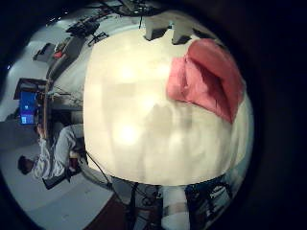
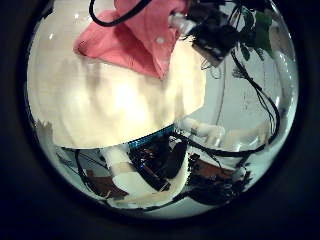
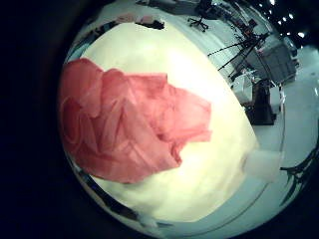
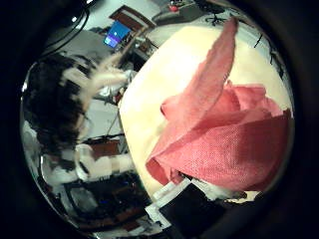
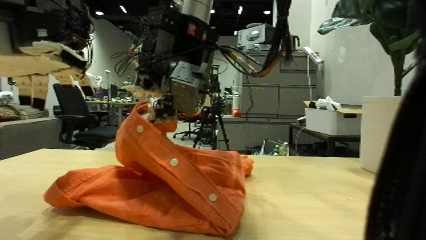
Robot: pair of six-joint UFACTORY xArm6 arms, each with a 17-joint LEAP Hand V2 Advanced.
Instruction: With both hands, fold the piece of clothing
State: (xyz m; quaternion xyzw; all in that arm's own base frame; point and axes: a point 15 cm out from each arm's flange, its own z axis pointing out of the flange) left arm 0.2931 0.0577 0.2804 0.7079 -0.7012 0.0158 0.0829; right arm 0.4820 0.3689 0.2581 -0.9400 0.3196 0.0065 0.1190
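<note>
**Robot Hardware: Visual Inspection**

Outside view: one hand (image 5: pixel 171 95) visible, built of black blocks with pale, white-toned segments between them, boxy and layered in form. Small fasteners and dark joints show on its body. A second dark, blocky assembly sits at the far left.

My right hand (image 5: pixel 173 92) is hanging down from its arm over the table, fingers curling in and pinching the garment (image 5: pixel 160 180) at its top edge. My left hand (image 5: pixel 43 40) is sitting higher up and off to the side, holding nothing.
</note>
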